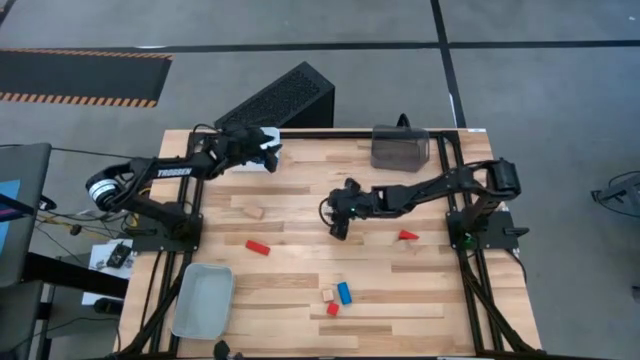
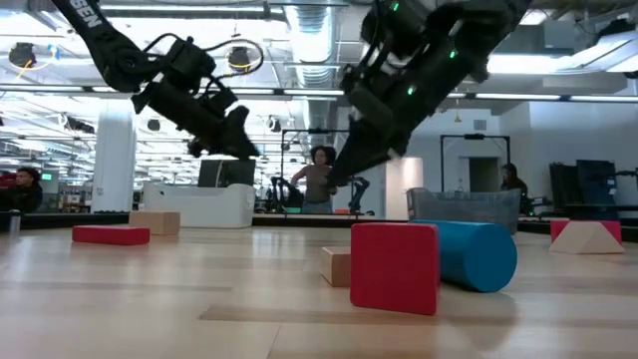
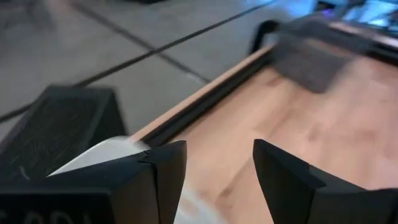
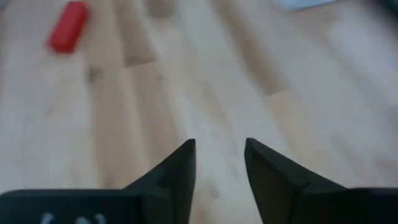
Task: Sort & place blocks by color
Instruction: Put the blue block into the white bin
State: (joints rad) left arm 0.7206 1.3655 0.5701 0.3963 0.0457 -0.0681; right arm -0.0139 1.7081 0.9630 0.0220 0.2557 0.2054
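Observation:
My left gripper (image 1: 268, 148) hangs open above the white bin (image 1: 262, 160) at the table's far left; in its wrist view the bin's rim (image 3: 106, 152) shows beside the fingers. My right gripper (image 1: 338, 222) is open above bare wood at the table's middle and holds nothing. A wooden block (image 1: 255, 212) and a red bar (image 1: 258, 246) lie to its left, and the bar (image 4: 68, 34) shows in the right wrist view. A red wedge (image 1: 407, 236) lies to its right. Toward the near edge sit a wooden block (image 1: 327, 294), a blue block (image 1: 344, 292) and a red cube (image 1: 333, 308).
A dark tinted bin (image 1: 400, 147) stands at the far edge, right of centre. A grey bin (image 1: 203, 300) sits at the near left corner. A black perforated box (image 1: 280, 98) leans beyond the far edge. People stand in the room behind the table in the low view.

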